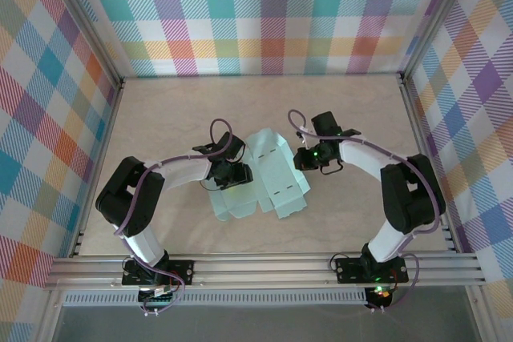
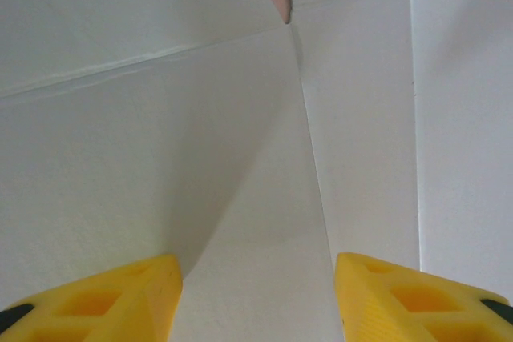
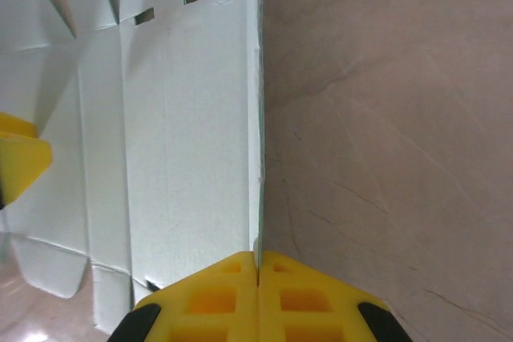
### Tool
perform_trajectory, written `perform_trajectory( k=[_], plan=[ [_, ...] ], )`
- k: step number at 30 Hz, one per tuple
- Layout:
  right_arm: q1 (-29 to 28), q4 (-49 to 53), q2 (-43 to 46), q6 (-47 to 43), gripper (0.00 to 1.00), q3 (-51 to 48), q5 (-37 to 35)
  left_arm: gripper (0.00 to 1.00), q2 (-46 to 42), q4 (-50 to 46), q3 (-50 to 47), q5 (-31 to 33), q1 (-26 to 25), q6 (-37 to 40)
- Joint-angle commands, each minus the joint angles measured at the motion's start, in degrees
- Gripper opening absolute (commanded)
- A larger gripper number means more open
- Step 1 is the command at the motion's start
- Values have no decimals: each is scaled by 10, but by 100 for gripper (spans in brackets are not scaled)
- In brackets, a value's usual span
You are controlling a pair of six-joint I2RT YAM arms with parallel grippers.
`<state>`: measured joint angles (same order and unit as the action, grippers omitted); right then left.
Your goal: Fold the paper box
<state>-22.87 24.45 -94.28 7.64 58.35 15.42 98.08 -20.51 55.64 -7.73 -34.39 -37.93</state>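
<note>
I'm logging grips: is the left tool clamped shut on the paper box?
No, the yellow fingers of the left tool stand wide apart, the paper box showing between them.

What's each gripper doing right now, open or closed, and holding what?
Left gripper: open, fingers spread over the box.
Right gripper: closed on the box's edge.

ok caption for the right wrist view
Right gripper pinching the edge of the unfolded paper box, table alongside.
</note>
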Motion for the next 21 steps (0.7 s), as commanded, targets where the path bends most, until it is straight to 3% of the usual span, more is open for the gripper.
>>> perform_trajectory(
  k=[1, 5, 10, 21],
  plan=[
    [-21, -39, 38, 16, 0, -24, -136, 56, -5, -18, -21, 9, -1, 0],
    [-52, -45, 40, 9, 0, -28, -229, 56, -20, -11, -19, 9, -1, -3],
    [-114, -69, 40, -3, 0, -35, -405, 56, -3, 1, -22, -3, -1, -11],
    [-238, -79, -7, -13, 0, -19, -660, 56, 23, 21, -23, -12, 0, -23]
  ],
)
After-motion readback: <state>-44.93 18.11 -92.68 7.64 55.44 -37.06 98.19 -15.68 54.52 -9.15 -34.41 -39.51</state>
